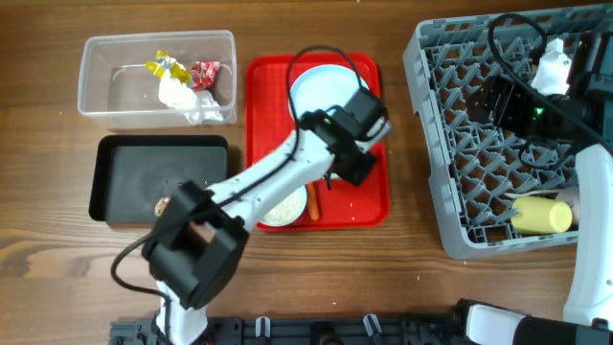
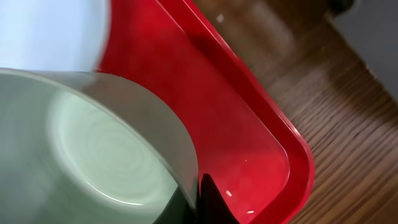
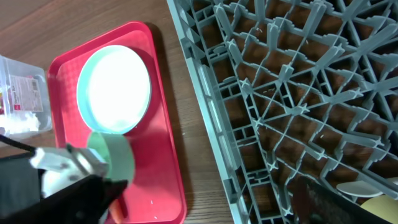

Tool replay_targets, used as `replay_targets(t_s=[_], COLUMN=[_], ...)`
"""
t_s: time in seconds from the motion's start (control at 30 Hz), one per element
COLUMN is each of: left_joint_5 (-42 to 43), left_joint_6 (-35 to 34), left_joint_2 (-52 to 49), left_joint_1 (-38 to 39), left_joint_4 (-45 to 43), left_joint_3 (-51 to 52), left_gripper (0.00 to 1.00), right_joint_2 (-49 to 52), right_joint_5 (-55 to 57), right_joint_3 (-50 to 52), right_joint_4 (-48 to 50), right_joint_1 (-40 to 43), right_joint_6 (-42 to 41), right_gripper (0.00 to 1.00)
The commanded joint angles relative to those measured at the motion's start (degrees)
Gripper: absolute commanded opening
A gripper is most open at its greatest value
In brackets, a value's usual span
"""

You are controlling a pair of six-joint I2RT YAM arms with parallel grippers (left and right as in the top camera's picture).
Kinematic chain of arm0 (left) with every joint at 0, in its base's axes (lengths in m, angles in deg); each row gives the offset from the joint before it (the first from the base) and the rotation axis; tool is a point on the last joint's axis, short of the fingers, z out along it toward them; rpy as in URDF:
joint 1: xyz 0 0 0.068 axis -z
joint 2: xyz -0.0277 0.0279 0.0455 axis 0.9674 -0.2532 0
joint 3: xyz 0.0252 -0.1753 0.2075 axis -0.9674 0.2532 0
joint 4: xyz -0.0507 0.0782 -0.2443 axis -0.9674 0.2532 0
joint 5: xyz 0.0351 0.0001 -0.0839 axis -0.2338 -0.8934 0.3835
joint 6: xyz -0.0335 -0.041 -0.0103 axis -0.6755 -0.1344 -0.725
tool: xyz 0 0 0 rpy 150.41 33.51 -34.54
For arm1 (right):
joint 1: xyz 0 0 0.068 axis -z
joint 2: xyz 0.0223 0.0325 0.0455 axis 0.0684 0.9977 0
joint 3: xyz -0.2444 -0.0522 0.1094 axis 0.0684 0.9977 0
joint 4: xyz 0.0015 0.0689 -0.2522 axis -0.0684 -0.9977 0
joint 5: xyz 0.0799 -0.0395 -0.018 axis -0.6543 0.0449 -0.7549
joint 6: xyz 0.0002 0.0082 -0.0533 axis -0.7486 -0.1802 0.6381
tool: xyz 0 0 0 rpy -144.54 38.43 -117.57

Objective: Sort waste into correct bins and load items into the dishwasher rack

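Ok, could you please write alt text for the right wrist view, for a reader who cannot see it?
A pale green bowl is held on its edge by the left gripper over a red tray, next to a light-blue plate lying on the tray. The grey dishwasher rack fills the right side.

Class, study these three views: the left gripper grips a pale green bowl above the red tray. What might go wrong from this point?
1. The left gripper pinches the bowl by its rim only, tipped on its side; it may slip before reaching the dishwasher rack.
2. The carrot and the second bowl lie right beside the left arm, which may knock them.
3. The right arm hangs over the rack, so the arms may collide there.
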Motion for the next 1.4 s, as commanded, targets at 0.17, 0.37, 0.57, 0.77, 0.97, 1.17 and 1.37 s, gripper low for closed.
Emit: replay_targets(t_s=[0.17,0.37,0.57,0.77,0.97,1.17,1.37], left_joint_5=[-1.16,-1.18,-1.11,-1.16,-1.18,-1.2,-1.2], left_joint_6=[-6.56,-14.23,-15.56,-15.52,-15.52,-15.5,-15.5], left_joint_2=[1.11,14.64,20.9,20.87,20.87,20.87,20.87], left_joint_1=[0.31,-9.05,-22.05,-22.93,-22.93,-22.93,-22.93], left_joint_4=[-0.63,1.44,6.75,8.9,8.87,8.87,8.9], left_joint_3=[-0.59,-0.92,-0.9,-0.81,-0.81,-0.81,-0.81], left_gripper=[0.45,0.59,0.91,0.92,0.92,0.92,0.92], right_joint_2=[0.13,0.63,16.22,33.79,36.24,35.08,22.32], right_joint_5=[0.15,-7.19,-3.63,-2.03,-1.99,-1.97,6.14], right_joint_3=[-0.94,-0.94,-0.94,-0.94,-0.94,-1.05,-4.24], right_joint_4=[0.15,3.26,9.18,9.16,10.47,10.95,11.96], right_joint_1=[-0.24,-3.17,-19.67,-24.39,-24.72,-24.7,-24.5], right_joint_6=[1.77,3.69,-0.48,-0.46,-0.35,-0.42,-2.36], right_gripper=[1.0,1.0,0.93,0.77,0.27,0.04,0.04])
